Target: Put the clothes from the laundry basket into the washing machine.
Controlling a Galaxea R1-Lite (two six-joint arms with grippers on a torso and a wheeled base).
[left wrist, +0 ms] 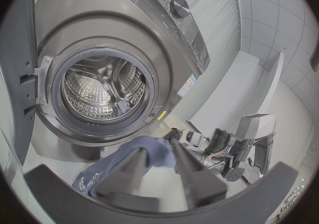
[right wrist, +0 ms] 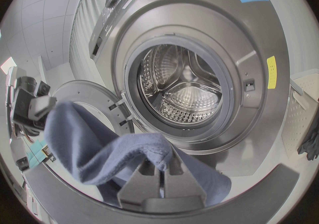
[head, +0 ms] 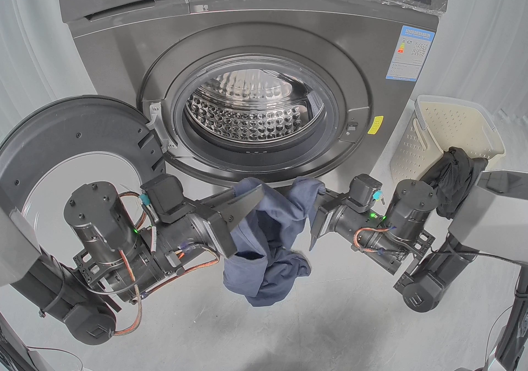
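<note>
With right end effector (right wrist: 161, 171) clamped on the blue garment (head: 269, 256), lift its hanging tail over the door seal (head: 250, 151) into the drum (head: 242, 113).

One washing machine (head: 110, 53), one laundry basket (head: 459, 121), one blue garment (head: 269, 262), one black garment (head: 454, 179)

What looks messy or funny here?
A black garment droops half out over the rim of the laundry basket. The blue garment dangles from the right gripper, not yet inside the washing machine.
</note>
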